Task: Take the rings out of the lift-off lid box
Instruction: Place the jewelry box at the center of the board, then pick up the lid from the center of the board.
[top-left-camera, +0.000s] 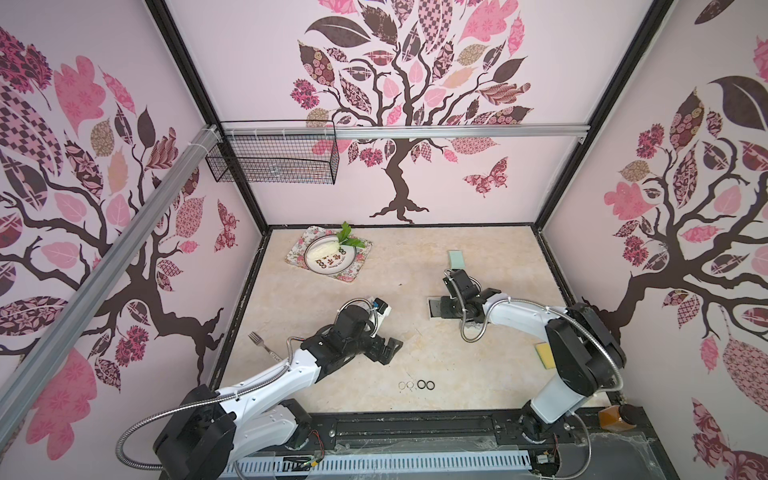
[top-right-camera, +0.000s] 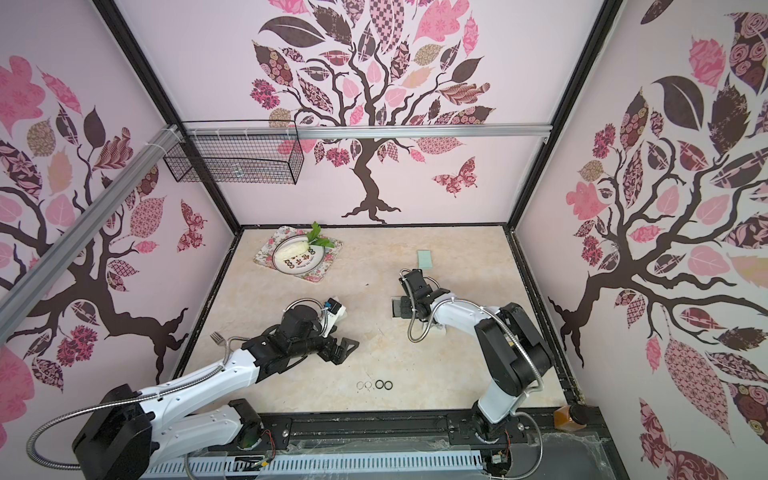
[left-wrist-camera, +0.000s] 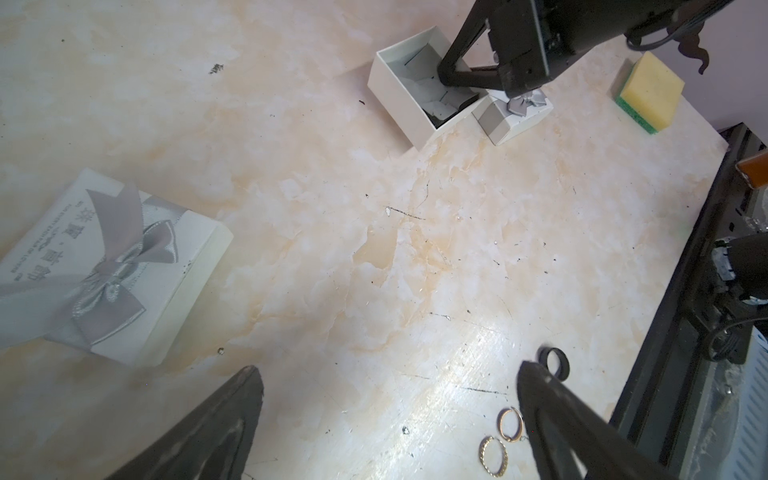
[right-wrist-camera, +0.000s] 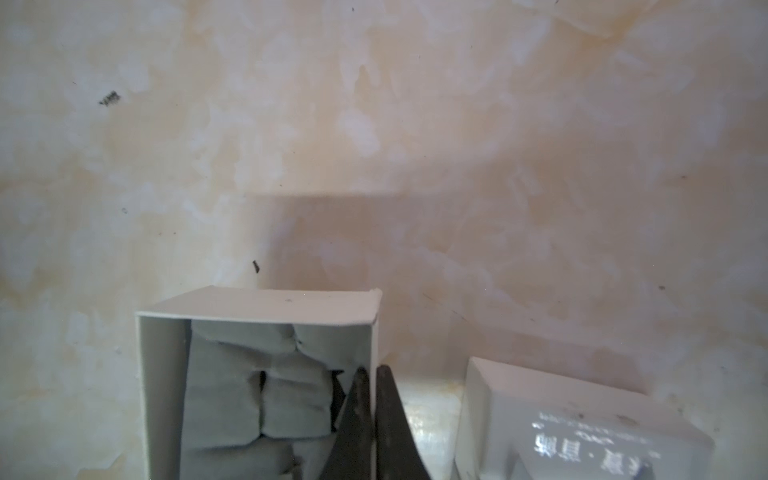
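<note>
The left claw hangs spread wide over the counter, with four rings in a row just beside it near the front edge. Rightward, the right claw is pinched tight at the wall of the open box nearest the lid; it seems to nip the wall. This is likely a hold on the box, so the next move calls for letting go and a straight lift clear of the rim.

The left arm and the right arm have smooth white shells between bulky black joints. Well behind the jaws, a ribbed silvery hose loops along each. The fingers are black, tapering wedges.
</note>
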